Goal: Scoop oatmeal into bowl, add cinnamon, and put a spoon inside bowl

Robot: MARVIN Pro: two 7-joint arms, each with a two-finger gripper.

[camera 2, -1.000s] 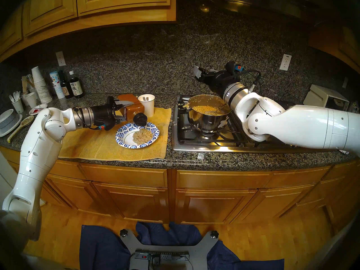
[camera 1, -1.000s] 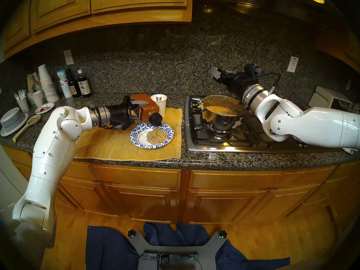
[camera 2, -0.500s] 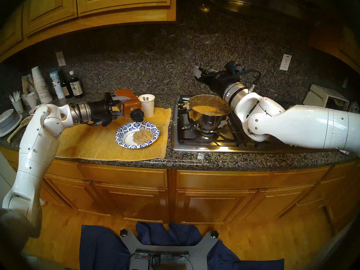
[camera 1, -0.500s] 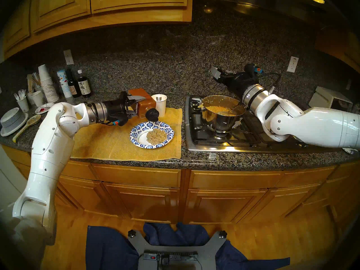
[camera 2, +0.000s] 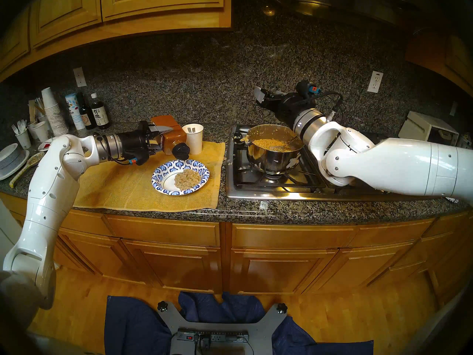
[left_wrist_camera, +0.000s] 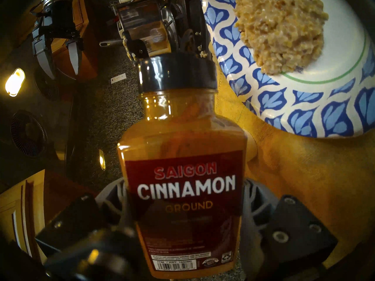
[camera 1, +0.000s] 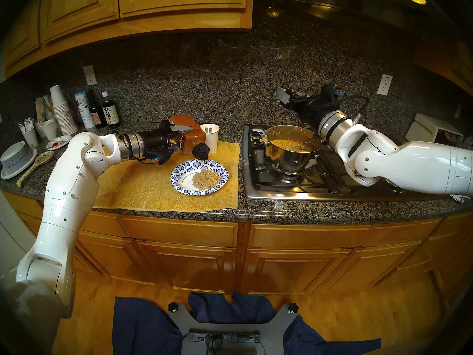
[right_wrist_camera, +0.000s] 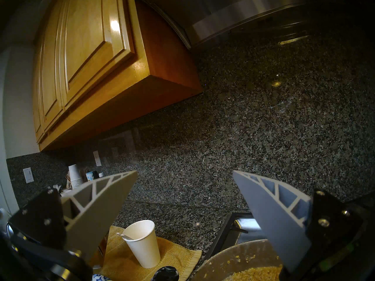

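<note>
My left gripper (camera 1: 179,139) is shut on the cinnamon bottle (camera 1: 190,136), which lies tilted with its dark cap (left_wrist_camera: 176,73) pointing down just behind the bowl's far-left rim. The blue-and-white paper bowl (camera 1: 179,173) sits on the yellow cloth and holds a mound of oatmeal (camera 1: 206,179). More oatmeal (camera 1: 288,143) fills the steel pot. A white spoon (right_wrist_camera: 124,236) stands in the paper cup (camera 1: 210,141) beside the bottle. Above the back of the stove, my right gripper (right_wrist_camera: 184,173) hangs open with nothing in it.
The pot (camera 1: 291,157) stands on the gas stove (camera 1: 256,188) with a metal ladle (camera 1: 308,141) leaning in it. At the far left are dark bottles (camera 1: 110,113), stacked cups (camera 1: 62,111), stacked grey-white bowls (camera 1: 15,158) and a speckled spoon (camera 1: 38,165). Cabinets hang overhead.
The left gripper drew the cinnamon bottle back and left, so its cap went from over the bowl's rim to just behind it. The right arm has not moved.
</note>
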